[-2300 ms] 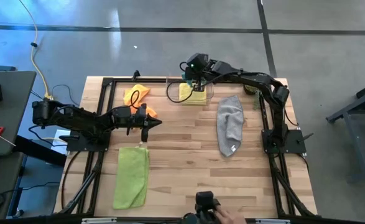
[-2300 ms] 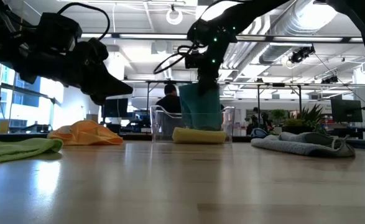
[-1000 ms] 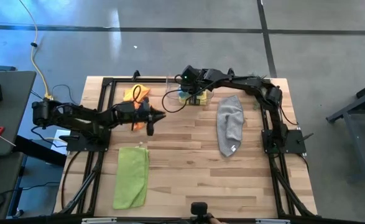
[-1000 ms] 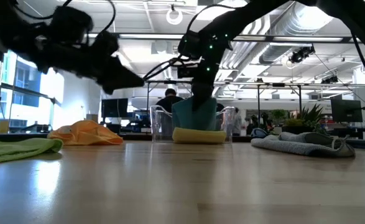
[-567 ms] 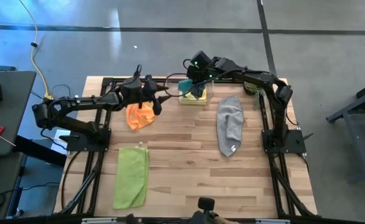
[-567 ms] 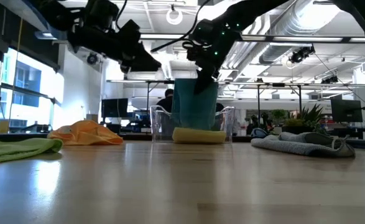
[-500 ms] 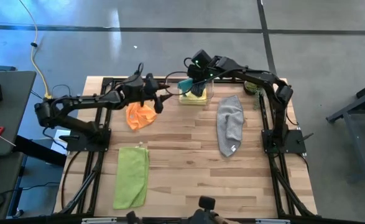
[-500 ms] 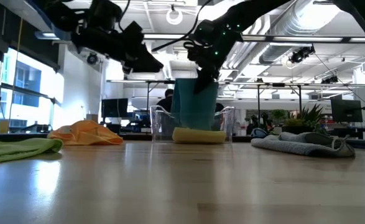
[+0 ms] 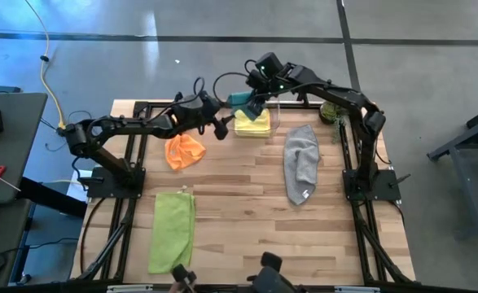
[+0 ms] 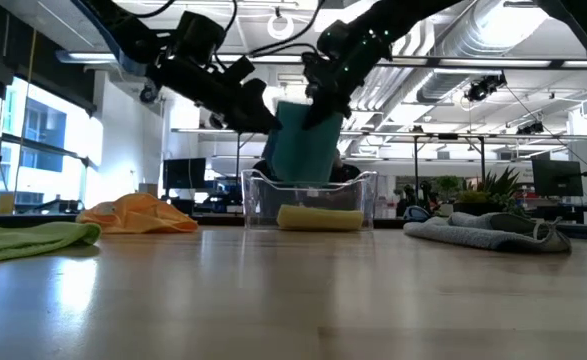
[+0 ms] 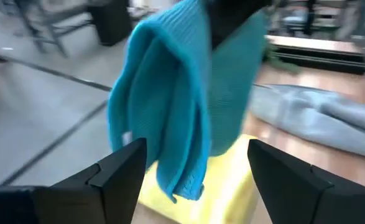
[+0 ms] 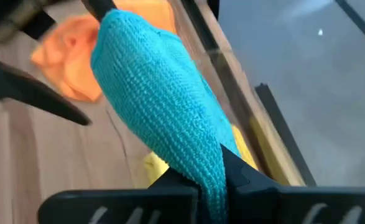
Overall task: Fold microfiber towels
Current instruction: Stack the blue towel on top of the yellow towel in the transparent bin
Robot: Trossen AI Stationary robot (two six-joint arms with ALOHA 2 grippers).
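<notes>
The right gripper is dangling the teal towel above the clear bin at the bench's far edge, jaws clamped. The left gripper, jaws wide, is closing in; next, probably pinching its hanging edge.

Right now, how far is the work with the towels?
Done: the yellow towel lies folded in the clear bin. In hand: the right gripper holds the teal towel up above the bin, and the open left gripper reaches toward it. Left: the orange towel, grey towel and lime green towel lie on the table, not neatly folded.
</notes>
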